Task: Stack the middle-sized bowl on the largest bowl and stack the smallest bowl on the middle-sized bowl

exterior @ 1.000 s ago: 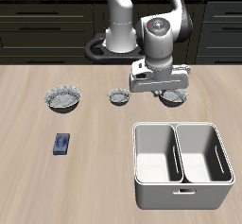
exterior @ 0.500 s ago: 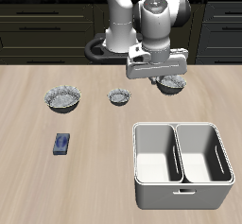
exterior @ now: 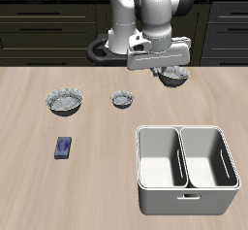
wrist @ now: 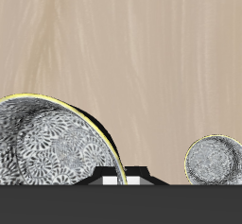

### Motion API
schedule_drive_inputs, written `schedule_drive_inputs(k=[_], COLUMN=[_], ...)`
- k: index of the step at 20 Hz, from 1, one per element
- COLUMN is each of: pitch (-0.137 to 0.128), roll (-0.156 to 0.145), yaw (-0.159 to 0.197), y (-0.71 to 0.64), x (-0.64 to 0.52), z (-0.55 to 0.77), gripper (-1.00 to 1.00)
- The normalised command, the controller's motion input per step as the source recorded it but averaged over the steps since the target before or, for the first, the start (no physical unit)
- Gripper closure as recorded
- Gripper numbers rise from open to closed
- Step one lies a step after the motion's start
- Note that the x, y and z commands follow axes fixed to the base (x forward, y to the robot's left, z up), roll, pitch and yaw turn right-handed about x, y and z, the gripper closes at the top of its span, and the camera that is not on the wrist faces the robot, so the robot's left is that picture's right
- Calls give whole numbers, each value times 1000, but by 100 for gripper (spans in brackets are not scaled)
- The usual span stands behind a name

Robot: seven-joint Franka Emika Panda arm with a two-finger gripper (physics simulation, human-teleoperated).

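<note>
Gripper [exterior: 168, 73] closed on the rim of the middle-sized bowl [exterior: 175, 76], jaws narrow, bowl upright between them. Hung clear of the table [exterior: 97, 176], near its back edge and just in front of the robot's base. Looked close and big in the wrist view [wrist: 47, 145], with a white-flecked pattern inside, a pale rim line and a dark outer side showing past it. Could not tell from the wrist view exactly where the fingers pinched; only a small black-and-white piece of the gripper showed at the bowl's edge, above a dark band.

Smallest bowl [exterior: 122, 100] sat upright on the table, apart from the held bowl, roughly mid-table and a bit nearer the front edge than the gripper. Also showed in the wrist view [wrist: 213, 160], small, grey-and-white inside, resting on bare wood.

Largest bowl [exterior: 64, 100] stood upright on the table, well apart from the gripper, in line with the smallest bowl, grey-and-white pattern inside. Held nothing inside. No bowls stacked yet.

Small blue block [exterior: 64, 147] lay nearer the front edge than the largest bowl, not touching it. White two-compartment caddy [exterior: 186, 200] stood near the front edge, both compartments without contents, well apart from all three bowls.
</note>
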Motion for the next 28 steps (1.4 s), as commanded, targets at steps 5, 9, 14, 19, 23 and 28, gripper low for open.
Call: schedule_drive_inputs(k=[5,9,14,19,23,28], pitch=[13,-33,-35,-11,28,-17], roll=[0,-18,-51,-61,-27,-21], yaw=[16,52,36,-4,-27,-26], y=[-263,-341,-592,-551,-479,-350], x=[-46,-103,-14,22,36,-24], z=[80,211,185,52,-34,69], gripper=[100,100,100,100,100,100])
